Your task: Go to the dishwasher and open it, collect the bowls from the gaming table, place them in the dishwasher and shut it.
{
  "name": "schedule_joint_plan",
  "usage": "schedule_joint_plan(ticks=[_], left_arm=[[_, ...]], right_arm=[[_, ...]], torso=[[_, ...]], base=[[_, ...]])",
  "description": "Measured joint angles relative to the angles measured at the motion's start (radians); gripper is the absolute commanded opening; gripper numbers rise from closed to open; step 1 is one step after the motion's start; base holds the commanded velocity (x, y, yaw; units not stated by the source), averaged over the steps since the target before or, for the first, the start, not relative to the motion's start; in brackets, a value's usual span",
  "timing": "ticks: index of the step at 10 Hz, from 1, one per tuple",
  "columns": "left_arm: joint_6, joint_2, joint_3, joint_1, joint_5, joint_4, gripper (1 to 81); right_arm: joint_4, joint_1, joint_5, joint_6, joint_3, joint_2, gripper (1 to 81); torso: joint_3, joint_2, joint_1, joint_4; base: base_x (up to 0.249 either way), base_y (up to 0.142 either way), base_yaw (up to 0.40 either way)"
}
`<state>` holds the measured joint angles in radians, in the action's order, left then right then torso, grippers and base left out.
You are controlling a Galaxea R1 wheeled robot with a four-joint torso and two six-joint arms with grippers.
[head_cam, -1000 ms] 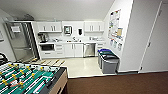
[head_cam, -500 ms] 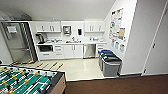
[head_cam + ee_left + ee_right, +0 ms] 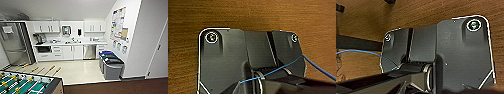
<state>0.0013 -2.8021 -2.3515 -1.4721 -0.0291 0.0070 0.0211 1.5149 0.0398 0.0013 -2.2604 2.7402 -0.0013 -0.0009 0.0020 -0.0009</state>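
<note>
Head view: kitchenette wider than a second ago, so the robot is driving toward the dishwasher.

Pale floor (image 3: 80, 71) fronts white cabinets; the steel fridge (image 3: 15, 43) stands left, the dishwasher (image 3: 89, 51) shut under the counter (image 3: 72, 43), grey bins (image 3: 111, 65) right, the foosball table (image 3: 27, 85) slipping off the near corner. Whether either claw is wide or narrow, I cannot tell.

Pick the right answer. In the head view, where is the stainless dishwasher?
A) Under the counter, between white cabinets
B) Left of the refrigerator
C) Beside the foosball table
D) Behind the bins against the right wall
A: the dishwasher sits under the counter, with white cabinets on either side.
</note>
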Motion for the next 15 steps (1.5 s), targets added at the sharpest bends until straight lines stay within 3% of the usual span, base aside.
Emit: schedule_joint_plan(ticks=[15], left_arm=[[0.000, -0.001, -0.001, -0.002, 0.000, 0.008, 81.1]], right_arm=[[0.000, -0.003, 0.001, 0.000, 0.000, 0.005, 81.1]], torso=[[0.000, 0.000, 0.000, 0.000]], base=[[0.277, 0.000, 0.000]])
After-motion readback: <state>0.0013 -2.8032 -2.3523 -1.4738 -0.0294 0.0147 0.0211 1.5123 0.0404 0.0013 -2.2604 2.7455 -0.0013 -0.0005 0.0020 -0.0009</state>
